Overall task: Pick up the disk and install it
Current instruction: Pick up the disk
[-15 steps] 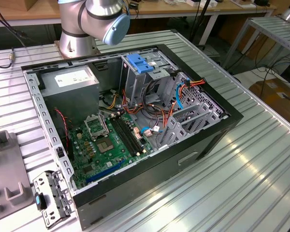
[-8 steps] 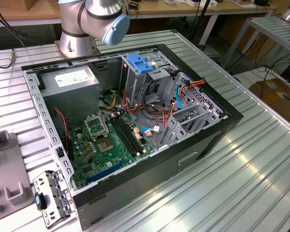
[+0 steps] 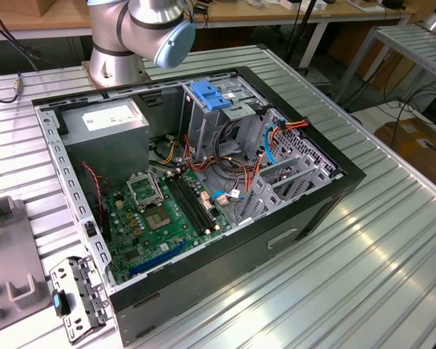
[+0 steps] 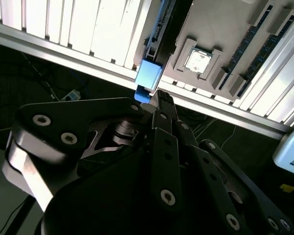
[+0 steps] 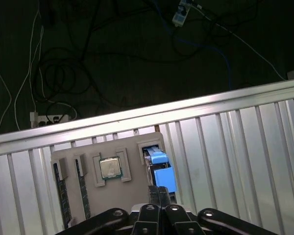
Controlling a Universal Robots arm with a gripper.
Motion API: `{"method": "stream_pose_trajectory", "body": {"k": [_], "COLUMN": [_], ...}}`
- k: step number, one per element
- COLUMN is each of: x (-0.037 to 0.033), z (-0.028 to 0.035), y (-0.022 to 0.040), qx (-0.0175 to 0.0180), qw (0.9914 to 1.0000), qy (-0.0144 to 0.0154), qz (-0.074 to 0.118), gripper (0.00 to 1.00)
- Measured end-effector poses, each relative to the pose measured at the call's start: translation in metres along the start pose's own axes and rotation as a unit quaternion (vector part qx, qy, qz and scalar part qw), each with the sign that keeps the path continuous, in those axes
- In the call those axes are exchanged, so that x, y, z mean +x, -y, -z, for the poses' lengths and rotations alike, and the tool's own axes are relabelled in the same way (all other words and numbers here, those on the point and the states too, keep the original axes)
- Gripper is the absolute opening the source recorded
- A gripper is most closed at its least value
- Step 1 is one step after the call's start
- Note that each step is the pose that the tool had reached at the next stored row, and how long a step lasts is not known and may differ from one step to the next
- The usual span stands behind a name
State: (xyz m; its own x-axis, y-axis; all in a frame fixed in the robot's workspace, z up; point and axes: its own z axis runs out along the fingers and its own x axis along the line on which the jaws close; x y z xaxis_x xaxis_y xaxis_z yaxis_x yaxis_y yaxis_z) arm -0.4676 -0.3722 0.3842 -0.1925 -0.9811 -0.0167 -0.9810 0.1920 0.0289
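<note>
The work is at the pick-up step. In the first wrist view the disk [image 5: 162, 176] stands on edge in a slot of the grey parts tray [image 5: 132, 200], and mostly its blue carrier frame can be seen. A processor chip [image 5: 110, 168] lies in the next pocket and memory sticks [image 5: 60, 183] stand in slots beyond that. The tray rests on the ribbed aluminium desk [image 5: 235, 161] near its edge, with dark floor and cables past it.

The gripper [image 5: 159, 189] is lined up on the disk in both wrist views. Its jaws are drawn together with no gap visible between them, and nothing can be seen clamped there. The tips overlap the near end of the blue frame in the view, but I cannot tell whether they touch it, because they cover what lies behind them.

To my eye the disk is not yet lifted. Lifting it would call for a firm hold on the frame and a straight pull out of the slot.

In the exterior view the open computer case [image 3: 334, 182] fills the middle, its drive cage [image 3: 203, 127] towards the upper centre. At the exterior view's left the tray is cut off by the frame edge.
</note>
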Motion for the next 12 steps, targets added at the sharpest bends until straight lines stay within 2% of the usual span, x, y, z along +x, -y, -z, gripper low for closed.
{"method": "stream_pose_trajectory", "body": {"k": [1,3,5,6,9,12], "x": [0.0000,0.0000,0.0000,0.0000,0.0002,0.0003], "z": [0.0000,0.0000,-0.0001,-0.0025,-0.0077,-0.0140], "y": [0.0000,0.0000,0.0000,0.0001,0.0000,0.0002], "qx": [0.0000,0.0000,0.0003,0.0038,0.0068,0.0077], "qw": [1.00000,1.00000,1.00000,0.99999,0.99998,0.99997], "qy": [0.0000,0.0000,-0.0001,0.0005,0.0010,0.0012], "qz": [0.000,0.000,0.000,0.000,0.000,0.000], "gripper": [0.11,0.24,0.24,0.31,0.31,0.33]}}
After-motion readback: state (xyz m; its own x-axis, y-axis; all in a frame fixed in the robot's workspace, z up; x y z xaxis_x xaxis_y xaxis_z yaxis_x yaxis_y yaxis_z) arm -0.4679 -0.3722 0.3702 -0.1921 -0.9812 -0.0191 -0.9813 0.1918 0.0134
